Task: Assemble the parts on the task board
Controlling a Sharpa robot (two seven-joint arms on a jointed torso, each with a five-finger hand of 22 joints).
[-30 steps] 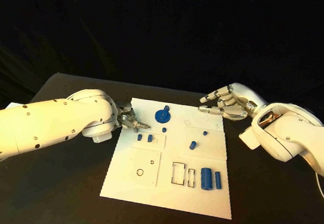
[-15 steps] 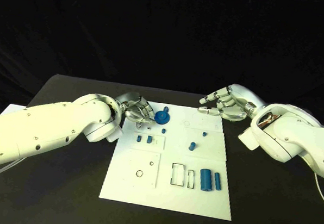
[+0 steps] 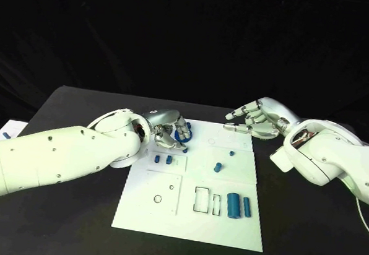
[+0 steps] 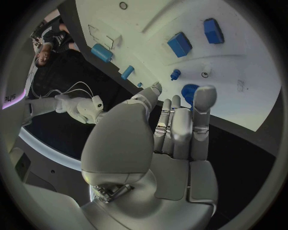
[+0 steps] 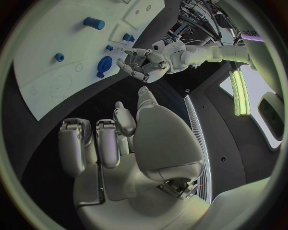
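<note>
The left hand (image 3: 170,128) hovers with fingers apart, holding nothing, over the far-left corner of the white task board (image 3: 152,214), just above the blue round part (image 4: 191,91) there. The right hand (image 3: 256,119) waits empty, fingers loosely spread, off the board's far edge at about one o'clock. This looks like the reach for the round part; the next move calls for closing the fingers around it.

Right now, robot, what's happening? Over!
Left hand open, above the blue gear at the task board's far end. Right hand open, off the board's far corner. Nothing in the way.
</note>
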